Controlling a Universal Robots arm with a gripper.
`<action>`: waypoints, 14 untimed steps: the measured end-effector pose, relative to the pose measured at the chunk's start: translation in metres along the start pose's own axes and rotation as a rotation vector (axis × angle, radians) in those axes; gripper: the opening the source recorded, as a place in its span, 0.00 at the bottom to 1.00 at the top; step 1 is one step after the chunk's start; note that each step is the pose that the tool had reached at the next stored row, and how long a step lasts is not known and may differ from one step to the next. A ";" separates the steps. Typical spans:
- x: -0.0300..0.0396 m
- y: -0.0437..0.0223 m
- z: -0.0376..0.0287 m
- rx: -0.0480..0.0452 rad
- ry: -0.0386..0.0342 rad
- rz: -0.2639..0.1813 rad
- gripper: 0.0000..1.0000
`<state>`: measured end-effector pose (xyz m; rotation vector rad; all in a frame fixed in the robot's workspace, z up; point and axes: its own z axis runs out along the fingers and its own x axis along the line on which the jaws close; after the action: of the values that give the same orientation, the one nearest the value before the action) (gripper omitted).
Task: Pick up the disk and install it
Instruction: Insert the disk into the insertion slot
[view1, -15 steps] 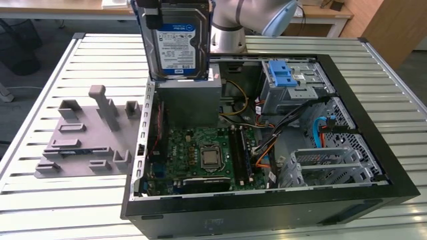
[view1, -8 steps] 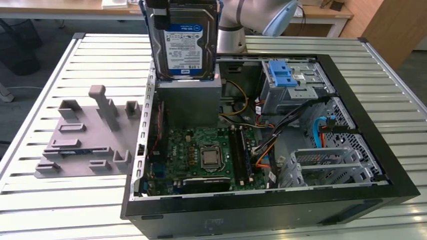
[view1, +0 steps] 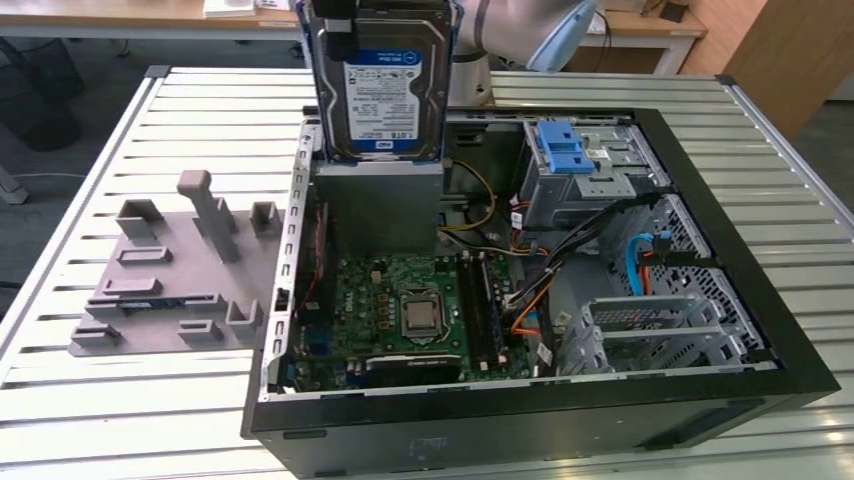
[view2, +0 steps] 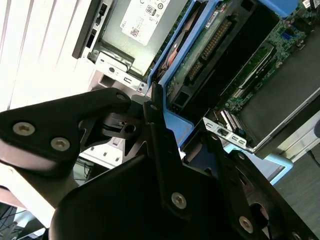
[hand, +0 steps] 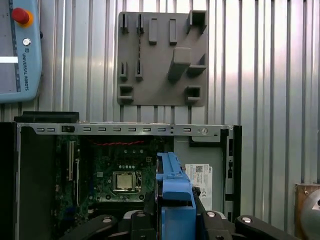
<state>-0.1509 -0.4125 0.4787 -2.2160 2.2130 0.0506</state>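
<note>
Grey fixture plate (view1: 167, 275) sits at the exterior view's left; right of it I have the disk (view1: 380, 85) clenched in the hand (hand: 175, 220), upright above the open computer case (view1: 747, 300). Stiff, fairly heavy, shock-sensitive; I'd grip its blue rails.

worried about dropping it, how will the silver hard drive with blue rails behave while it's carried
The flat silver-grey hard drive with a blue-and-white label looks like a rigid metal slab, so it probably won't flex. Held upright above the open black computer case, it is probably fairly dense for its size. Its blue plastic rails sit in the end effector and may be slippery.
</note>
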 end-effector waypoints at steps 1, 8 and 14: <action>0.0001 -0.0013 0.0000 0.0000 0.0000 0.000 0.36; 0.0008 -0.0122 -0.0001 0.0001 -0.0001 0.000 0.36; 0.0009 -0.0213 -0.0003 0.0000 0.0000 0.000 0.36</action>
<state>-0.1296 -0.4134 0.4787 -2.2159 2.2130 0.0507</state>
